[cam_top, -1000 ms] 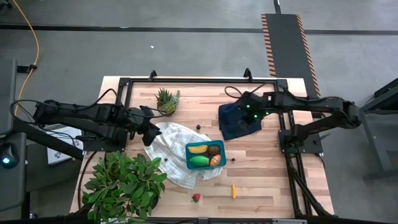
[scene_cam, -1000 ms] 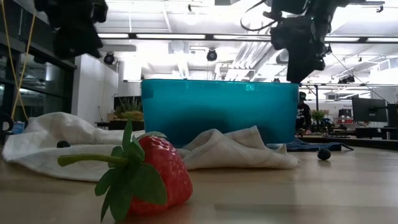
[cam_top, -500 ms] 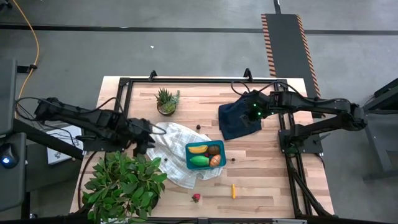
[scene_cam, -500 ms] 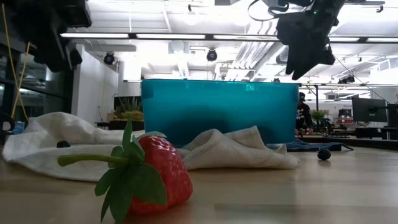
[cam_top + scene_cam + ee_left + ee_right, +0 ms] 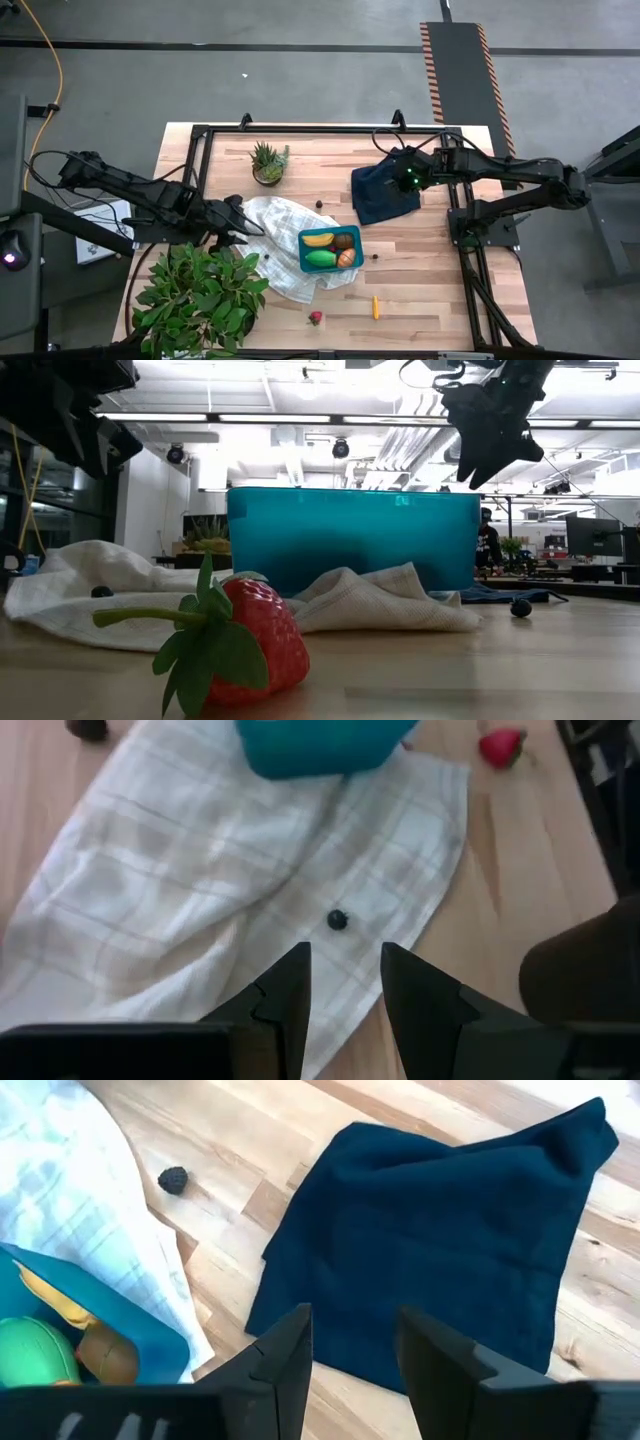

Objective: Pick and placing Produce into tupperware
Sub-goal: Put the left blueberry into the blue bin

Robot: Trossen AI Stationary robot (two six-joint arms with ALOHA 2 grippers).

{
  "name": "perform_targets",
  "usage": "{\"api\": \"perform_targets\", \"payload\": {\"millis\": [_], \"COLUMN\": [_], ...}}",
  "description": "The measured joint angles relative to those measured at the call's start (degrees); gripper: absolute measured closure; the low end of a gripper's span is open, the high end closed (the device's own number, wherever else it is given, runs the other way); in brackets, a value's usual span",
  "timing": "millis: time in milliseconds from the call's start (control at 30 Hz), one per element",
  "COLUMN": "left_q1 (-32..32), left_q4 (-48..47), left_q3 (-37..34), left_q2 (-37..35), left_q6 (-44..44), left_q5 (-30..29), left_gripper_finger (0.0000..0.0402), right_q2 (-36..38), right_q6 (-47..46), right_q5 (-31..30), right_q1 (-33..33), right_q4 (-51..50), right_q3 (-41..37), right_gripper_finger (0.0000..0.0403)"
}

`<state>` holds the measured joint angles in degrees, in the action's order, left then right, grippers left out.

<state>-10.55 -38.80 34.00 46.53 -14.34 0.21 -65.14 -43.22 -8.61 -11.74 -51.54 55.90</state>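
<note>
The left pincer point(image 5: 237, 213) hangs over the left side of the white checked cloth point(image 5: 280, 240). Its two dark fingers point(image 5: 290, 985) stand a little apart with nothing between them. Just ahead of them, a small dark berry point(image 5: 338, 920) sits on the cloth. That berry is round, so it has no long side to line up with. I think the left arm is the one to take it, because it is far nearer than the other arm.

In the middle sits the teal tupperware point(image 5: 304, 240), on the same cloth. Inside it lie a yellow banana point(image 5: 318, 239), a green fruit point(image 5: 320, 258), a brown round one point(image 5: 344, 241) and an orange piece point(image 5: 346, 259).

Still out on the counter point(image 5: 420, 280) are another dark berry point(image 5: 319, 204) behind the box, one more berry point(image 5: 375, 255) just to its right, a red strawberry point(image 5: 316, 318) near the front edge, and a tiny carrot point(image 5: 375, 306) lying with its long side pointing front to back.

The right pincer point(image 5: 403, 181) hovers over the dark blue cloth point(image 5: 385, 195). Its fingers point(image 5: 285, 1350) are parted too, and it holds nothing.
</note>
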Motion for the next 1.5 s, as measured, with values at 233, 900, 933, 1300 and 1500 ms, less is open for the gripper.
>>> {"api": "perform_targets", "payload": {"millis": [233, 900, 933, 1300, 1500], "left_q1": [-0.02, 0.02, 0.02, 0.02, 0.02], "left_q4": [4.03, 12.12, 12.12, 15.72, 14.91], "left_q3": [0.00, 0.06, 0.07, 0.15, -0.01], "left_q2": [4.47, 18.86, 19.25, 22.87, 24.33], "left_q6": [0.51, 5.85, 6.12, 6.60, 7.54], "left_q5": [0.80, 3.17, 3.21, 3.68, 3.88], "left_gripper_finger": [0.0291, 0.0291, 0.0291, 0.0291, 0.0291], "right_q2": [0.00, -0.04, -0.03, -0.04, 0.01], "right_q6": [-3.34, -8.59, -8.82, -8.42, -7.97], "right_q5": [-3.80, -9.48, -9.48, -10.09, -10.12], "right_q1": [3.74, 11.16, 11.18, 11.16, 11.16], "right_q4": [0.20, -0.48, -0.48, -2.14, -2.66], "right_q3": [0.00, 0.00, 0.00, 0.00, 0.00], "right_gripper_finger": [0.0269, 0.0269, 0.0269, 0.0269, 0.0269]}}
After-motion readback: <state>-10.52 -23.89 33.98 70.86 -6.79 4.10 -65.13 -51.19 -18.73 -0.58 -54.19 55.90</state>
